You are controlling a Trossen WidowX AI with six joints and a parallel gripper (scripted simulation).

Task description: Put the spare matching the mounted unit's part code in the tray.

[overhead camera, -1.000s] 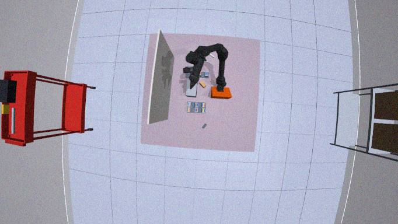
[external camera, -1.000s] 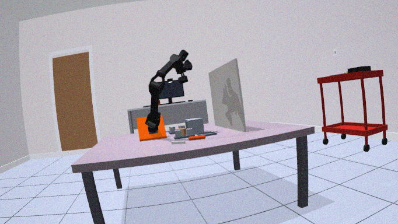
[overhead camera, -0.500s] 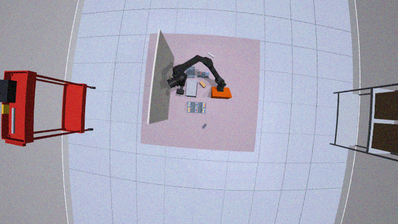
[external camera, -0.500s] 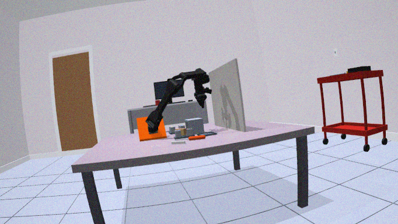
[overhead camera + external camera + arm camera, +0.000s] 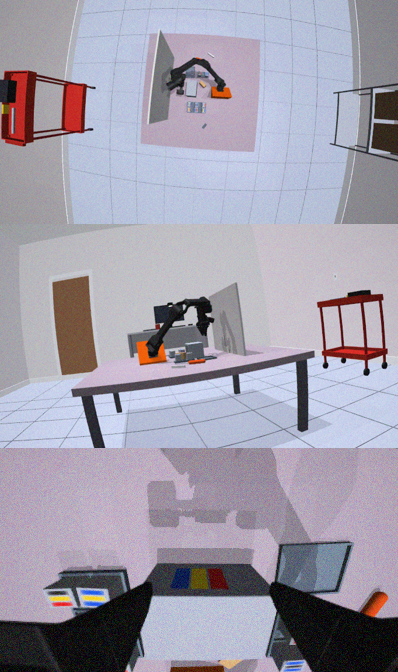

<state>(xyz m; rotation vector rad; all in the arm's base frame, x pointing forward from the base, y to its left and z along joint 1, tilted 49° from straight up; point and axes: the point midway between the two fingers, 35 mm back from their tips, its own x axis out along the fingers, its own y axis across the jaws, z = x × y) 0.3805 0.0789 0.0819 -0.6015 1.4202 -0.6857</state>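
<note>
My hand (image 5: pixel 207 598) is spread about as wide as it goes and holds nothing; in the wrist view my 2 dark fingers frame the scene from 7 and 5 o'clock. Between them stands the mounted unit (image 5: pixel 207 598), a grey block whose dark back face carries 3 stripes: blue, yellow, red, left to right. In the top view I hang over the gap between that unit (image 5: pixel 190 72) and the tall grey panel (image 5: pixel 160 81), with my arm (image 5: pixel 204 65) arching back to its orange base (image 5: pixel 222 93) at 3 o'clock.

The tray (image 5: pixel 191 88) lies flat on the pink counter (image 5: pixel 233 122), at 12 o'clock from the unit, and appears to hold no spare. The main group of spares (image 5: pixel 196 107) sits farther out at 6 o'clock from the tray, a block of small striped boxes well apart from my hand. A few more striped spares (image 5: pixel 203 74) sit at 1 o'clock from the unit. In the wrist view 2 of them (image 5: pixel 77 597) show at 9 o'clock, one striped yellow over red, the other blue over yellow. An orange-handled tool (image 5: pixel 375 604) pokes in at 3 o'clock.
</note>
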